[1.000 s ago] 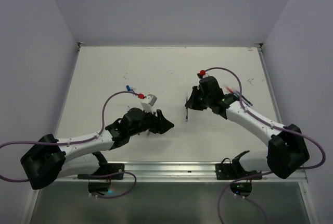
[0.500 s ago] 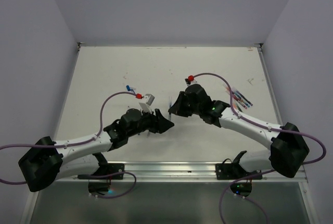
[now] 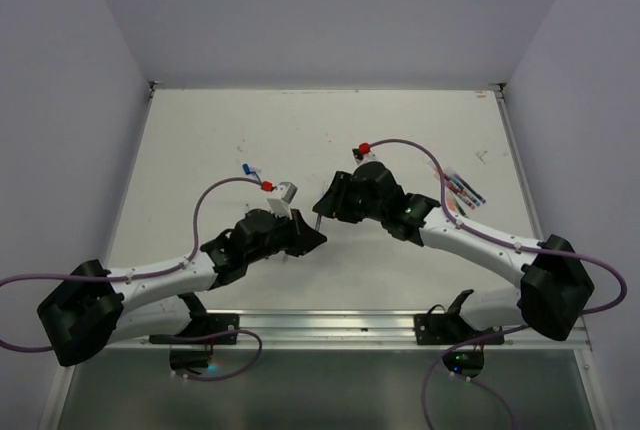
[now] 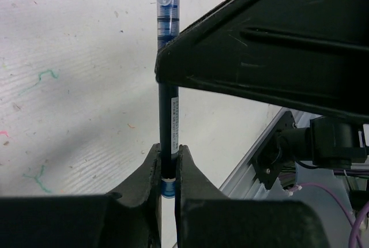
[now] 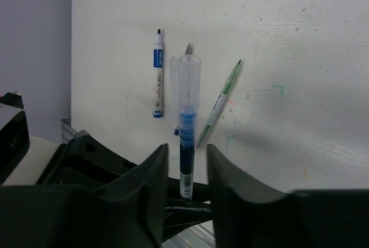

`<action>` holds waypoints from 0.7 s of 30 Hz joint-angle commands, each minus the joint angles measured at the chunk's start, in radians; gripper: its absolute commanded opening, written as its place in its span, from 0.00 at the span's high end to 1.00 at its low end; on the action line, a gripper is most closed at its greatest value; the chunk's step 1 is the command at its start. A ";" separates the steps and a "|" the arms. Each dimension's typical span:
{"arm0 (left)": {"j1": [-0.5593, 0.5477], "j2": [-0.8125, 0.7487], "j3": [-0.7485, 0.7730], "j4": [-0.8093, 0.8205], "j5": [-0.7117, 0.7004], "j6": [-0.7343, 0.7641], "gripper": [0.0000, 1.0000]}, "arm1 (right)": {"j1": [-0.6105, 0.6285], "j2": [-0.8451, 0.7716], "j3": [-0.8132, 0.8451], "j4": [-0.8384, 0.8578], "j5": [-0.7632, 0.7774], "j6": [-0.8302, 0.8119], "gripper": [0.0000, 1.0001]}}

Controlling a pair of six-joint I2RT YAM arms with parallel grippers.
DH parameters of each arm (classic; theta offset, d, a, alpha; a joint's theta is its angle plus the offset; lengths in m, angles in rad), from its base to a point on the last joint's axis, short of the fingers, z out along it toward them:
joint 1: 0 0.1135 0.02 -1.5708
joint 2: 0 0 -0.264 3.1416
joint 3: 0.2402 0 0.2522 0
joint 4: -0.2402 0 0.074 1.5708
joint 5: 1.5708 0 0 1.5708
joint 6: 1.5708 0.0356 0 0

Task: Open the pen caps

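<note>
**Item:** one pen (image 4: 168, 115), slim dark barrel, held upright over the centre of the counter (image 5: 300, 57).
**Cap** (image 5: 185, 78): smooth clear plastic sleeve, blue inside, still seated at the upper end.
**Left gripper** (image 4: 167, 161): jaws pinched tight on the pen's blue bottom end.
**Right gripper** (image 5: 185, 156): fingers flank the barrel below the cap; they are not pinching it.
**Step, as I judge it:** bracing for the pull.
**Next:** a firm hold on the cap, then a straight draw apart.
**Also lying flat:** blue marker (image 5: 157, 72), green pen (image 5: 222, 101).
</note>
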 commanded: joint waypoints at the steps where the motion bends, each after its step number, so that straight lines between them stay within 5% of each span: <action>1: -0.006 -0.046 0.003 0.001 -0.022 0.025 1.00 | 0.010 -0.017 0.053 0.018 0.014 -0.048 0.53; 4: -0.006 -0.075 -0.015 0.001 -0.027 0.027 1.00 | 0.010 -0.011 0.086 -0.016 0.034 -0.083 0.38; 8: -0.006 -0.094 -0.031 -0.003 -0.021 0.024 1.00 | 0.010 0.023 0.136 -0.045 0.048 -0.119 0.38; 14: -0.006 -0.129 -0.051 -0.004 -0.001 0.024 1.00 | 0.010 0.043 0.159 0.007 0.034 -0.154 0.52; 21: -0.006 -0.172 -0.071 -0.018 0.007 0.024 1.00 | 0.008 0.078 0.203 -0.015 0.028 -0.194 0.84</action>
